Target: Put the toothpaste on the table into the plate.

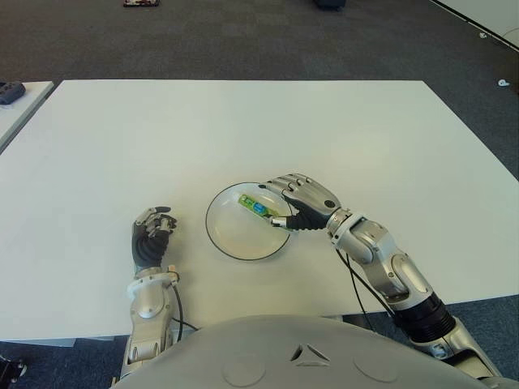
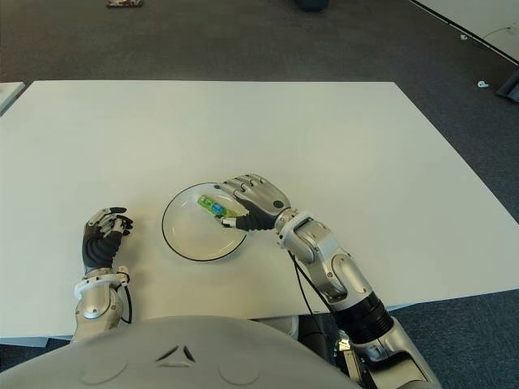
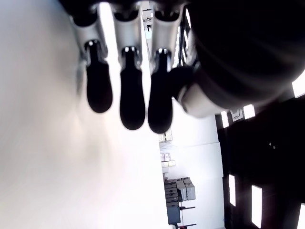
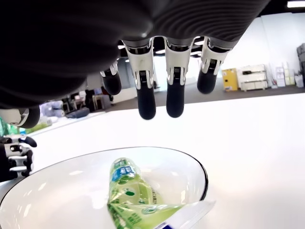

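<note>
A small green toothpaste tube (image 1: 252,205) lies inside the white plate (image 1: 215,237) near the table's front edge. In the right wrist view the toothpaste tube (image 4: 131,195) rests on the plate's floor (image 4: 57,191), with its crimped end toward the palm. My right hand (image 1: 298,203) hovers over the plate's right rim. Its fingers (image 4: 147,102) are extended above the tube and apart from it, so the hand is open and holds nothing. My left hand (image 1: 152,231) shows left of the plate, with relaxed fingers (image 3: 131,102) and nothing in it.
The white table (image 1: 243,130) stretches far beyond the plate. A second table (image 1: 20,109) with a dark object (image 1: 10,91) stands at the far left. Dark carpet surrounds both. The table's front edge runs just below the hands.
</note>
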`<action>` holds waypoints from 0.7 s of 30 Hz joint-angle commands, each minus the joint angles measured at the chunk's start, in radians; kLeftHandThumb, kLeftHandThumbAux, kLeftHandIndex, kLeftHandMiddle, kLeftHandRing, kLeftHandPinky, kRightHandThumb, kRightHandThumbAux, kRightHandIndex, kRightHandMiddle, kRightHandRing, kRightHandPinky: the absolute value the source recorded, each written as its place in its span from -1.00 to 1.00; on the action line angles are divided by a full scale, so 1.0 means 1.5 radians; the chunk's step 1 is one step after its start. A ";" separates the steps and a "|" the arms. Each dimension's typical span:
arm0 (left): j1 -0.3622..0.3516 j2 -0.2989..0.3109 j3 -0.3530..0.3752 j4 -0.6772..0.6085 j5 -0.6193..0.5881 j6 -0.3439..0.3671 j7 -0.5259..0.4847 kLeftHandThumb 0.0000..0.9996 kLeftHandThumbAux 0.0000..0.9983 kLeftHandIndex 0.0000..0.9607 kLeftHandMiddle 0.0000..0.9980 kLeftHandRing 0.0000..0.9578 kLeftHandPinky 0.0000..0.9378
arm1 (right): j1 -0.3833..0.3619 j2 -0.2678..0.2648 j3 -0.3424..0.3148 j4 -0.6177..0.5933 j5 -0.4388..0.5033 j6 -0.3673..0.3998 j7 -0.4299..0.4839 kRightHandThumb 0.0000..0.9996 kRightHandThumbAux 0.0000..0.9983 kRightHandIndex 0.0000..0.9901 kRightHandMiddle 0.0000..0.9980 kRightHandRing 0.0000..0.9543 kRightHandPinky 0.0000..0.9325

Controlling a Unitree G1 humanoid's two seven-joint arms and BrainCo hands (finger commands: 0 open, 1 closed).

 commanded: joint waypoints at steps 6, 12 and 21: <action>0.002 -0.001 -0.002 0.012 -0.001 0.011 -0.005 0.40 0.44 -0.10 0.20 0.23 0.23 | 0.004 0.005 -0.010 0.005 0.030 0.000 0.011 -0.28 -0.76 -1.00 -1.00 -1.00 -1.00; -0.001 -0.001 -0.001 0.020 -0.002 0.001 -0.003 0.40 0.44 -0.10 0.21 0.24 0.22 | 0.009 0.013 -0.024 0.014 0.064 -0.006 -0.006 -0.30 -0.74 -1.00 -1.00 -1.00 -1.00; -0.009 0.003 0.001 0.031 0.004 -0.007 0.000 0.40 0.44 -0.10 0.22 0.26 0.24 | 0.021 0.036 -0.077 0.059 0.178 -0.053 -0.062 -0.55 -0.38 -1.00 -1.00 -1.00 -1.00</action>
